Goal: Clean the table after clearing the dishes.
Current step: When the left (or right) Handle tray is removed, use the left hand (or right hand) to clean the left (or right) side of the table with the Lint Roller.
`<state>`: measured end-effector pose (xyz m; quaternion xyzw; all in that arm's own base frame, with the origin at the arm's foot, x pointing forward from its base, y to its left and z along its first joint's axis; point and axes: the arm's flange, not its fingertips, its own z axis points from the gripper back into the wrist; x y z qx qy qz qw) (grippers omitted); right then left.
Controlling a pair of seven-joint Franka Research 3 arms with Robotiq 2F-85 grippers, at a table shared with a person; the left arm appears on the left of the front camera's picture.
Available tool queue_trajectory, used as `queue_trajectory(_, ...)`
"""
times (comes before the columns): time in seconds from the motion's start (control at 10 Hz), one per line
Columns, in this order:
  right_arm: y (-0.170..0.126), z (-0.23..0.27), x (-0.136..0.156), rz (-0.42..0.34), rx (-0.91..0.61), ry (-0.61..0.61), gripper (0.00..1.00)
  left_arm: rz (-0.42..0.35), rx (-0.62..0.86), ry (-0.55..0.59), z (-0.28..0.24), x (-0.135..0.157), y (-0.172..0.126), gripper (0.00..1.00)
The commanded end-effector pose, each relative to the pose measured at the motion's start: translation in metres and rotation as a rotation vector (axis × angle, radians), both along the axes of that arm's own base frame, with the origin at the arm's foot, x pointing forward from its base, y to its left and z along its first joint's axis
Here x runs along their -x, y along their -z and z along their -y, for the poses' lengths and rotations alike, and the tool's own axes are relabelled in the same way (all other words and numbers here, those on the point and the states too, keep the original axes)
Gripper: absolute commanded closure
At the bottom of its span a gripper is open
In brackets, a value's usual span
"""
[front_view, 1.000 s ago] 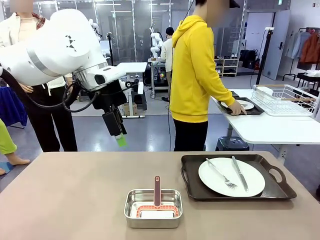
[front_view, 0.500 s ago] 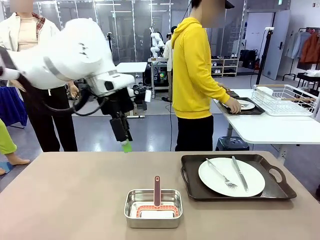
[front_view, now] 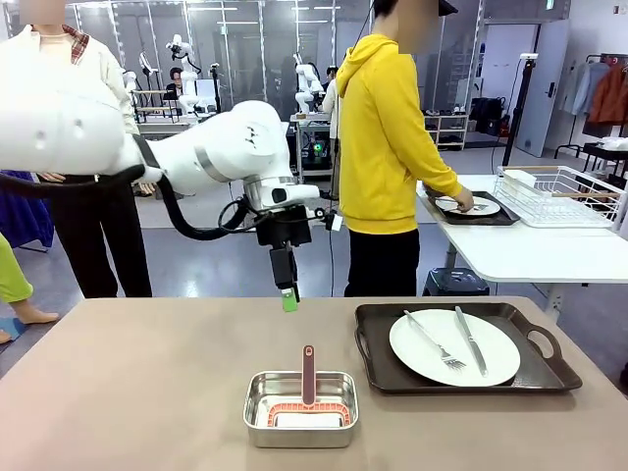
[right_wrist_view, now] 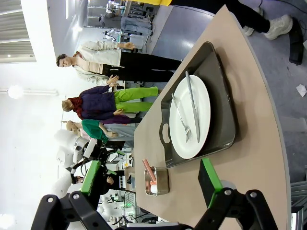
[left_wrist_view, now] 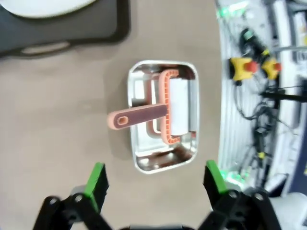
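Taupe table [front_view: 147, 383] runs across the foreground. On its right side sits a dark tray [front_view: 378, 368] carrying a white plate [front_view: 454, 347], with fork [front_view: 432, 341] and knife [front_view: 469, 339] lying on the plate. A second tray [front_view: 500, 218] with a second plate [front_view: 483, 207] sits on the white table [front_view: 530, 255] at far right, beside a wire rack [front_view: 559, 196]; a person in a yellow hoodie has a hand [front_view: 463, 203] on it. Near the big table's middle front is a steel pan [front_view: 253, 412] with a red-handled tool [front_view: 308, 373] propped in it, handle sticking up. The left gripper [front_view: 288, 298] hangs above the table just behind the pan, fingers pointing down, jaws spread wide, nothing held. The right gripper [right_wrist_view: 149, 178] is also spread wide, empty, off the table's tray end.
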<state>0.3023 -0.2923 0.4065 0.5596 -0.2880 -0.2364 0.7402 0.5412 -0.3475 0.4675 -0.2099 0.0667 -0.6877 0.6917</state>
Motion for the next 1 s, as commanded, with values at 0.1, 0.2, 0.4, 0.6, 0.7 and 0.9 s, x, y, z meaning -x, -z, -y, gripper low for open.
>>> queue_trajectory(0.1,-0.003,0.000,0.002,0.016,-0.003,0.000,0.00,-0.145,-0.063,0.015,0.024,-0.048,0.022,0.00)
queue_trajectory(0.2,-0.003,0.000,0.002,0.016,-0.003,0.000,0.00,-0.183,-0.076,0.027,0.030,-0.054,0.039,0.00)
queue_trajectory(0.4,-0.003,0.000,0.002,0.016,-0.003,0.000,0.00,-0.223,-0.106,0.019,0.037,-0.060,0.067,0.00)
queue_trajectory(0.6,-0.003,0.000,0.002,0.016,-0.003,0.000,0.00,-0.291,-0.125,0.019,0.043,-0.058,0.090,0.00)
queue_trajectory(0.7,-0.003,0.000,0.002,0.016,-0.003,0.000,0.00,-0.313,-0.131,0.023,0.046,-0.054,0.097,0.00)
queue_trajectory(0.9,-0.003,0.000,0.002,0.016,-0.003,0.000,0.00,-0.324,-0.117,0.021,0.050,-0.047,0.109,0.00)
